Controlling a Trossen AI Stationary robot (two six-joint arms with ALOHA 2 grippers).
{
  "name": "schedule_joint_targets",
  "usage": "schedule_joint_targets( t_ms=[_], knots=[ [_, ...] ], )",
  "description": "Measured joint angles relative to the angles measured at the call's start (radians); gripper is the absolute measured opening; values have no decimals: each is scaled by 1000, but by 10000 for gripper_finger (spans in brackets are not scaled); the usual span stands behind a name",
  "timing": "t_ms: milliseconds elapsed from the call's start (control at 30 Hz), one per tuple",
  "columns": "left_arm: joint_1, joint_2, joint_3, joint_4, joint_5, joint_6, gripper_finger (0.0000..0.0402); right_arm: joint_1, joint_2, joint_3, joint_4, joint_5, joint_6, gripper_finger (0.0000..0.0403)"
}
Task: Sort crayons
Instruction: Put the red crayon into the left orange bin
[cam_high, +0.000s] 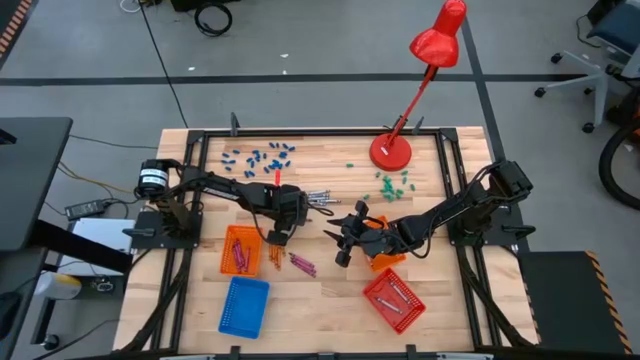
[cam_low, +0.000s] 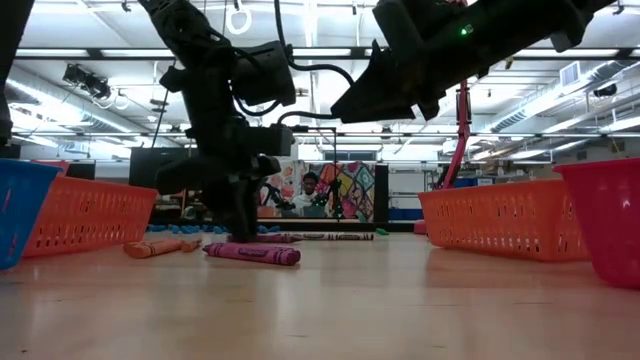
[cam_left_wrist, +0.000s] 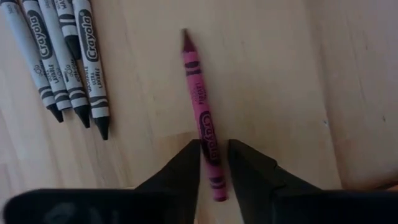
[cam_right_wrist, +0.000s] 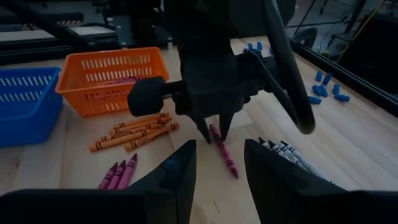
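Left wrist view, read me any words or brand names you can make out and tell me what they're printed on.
"Crayola": on the magenta crayon lying between the left gripper fingers.
"Crayola": on the wrappers of the grey crayons lying side by side.
Smaller print on the wrappers of all these crayons: too small to read.
No other text shows.

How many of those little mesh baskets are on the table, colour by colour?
Orange baskets: 2
Blue basket: 1
Red basket: 1
Total: 4
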Motion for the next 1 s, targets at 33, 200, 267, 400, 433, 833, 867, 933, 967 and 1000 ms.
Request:
schedule_joint_targets(
  t_ms=[33,200,267,400,433,833,867,933,967,1000],
  knots=[
    [0,0,0,-1,1,-2,83,0,0,0,0,-1,3,139],
    [-1,0,0,-3,4,-13,28,0,0,0,0,-6,5,139],
    [-5,0,0,-3,-1,-26,17,1,0,0,0,-7,6,139],
    [-18,0,0,-3,-11,-37,23,1,0,0,0,-7,3,139],
    [-21,0,0,-3,-11,-39,27,1,0,0,0,-7,2,139],
    [-34,-55,-5,-28,-28,-62,38,1,0,0,-8,-7,-1,139],
    [-34,-63,-5,-36,-30,-65,38,1,0,0,-9,-7,-1,139],
    [-33,-79,-5,-51,-34,-70,38,1,0,0,-12,-7,-1,139],
    [-33,-91,-5,-60,-36,-76,38,1,0,0,-13,-7,-1,139],
    [-33,-102,-5,-66,-37,-81,38,1,0,0,-13,-7,-1,139]
  ],
)
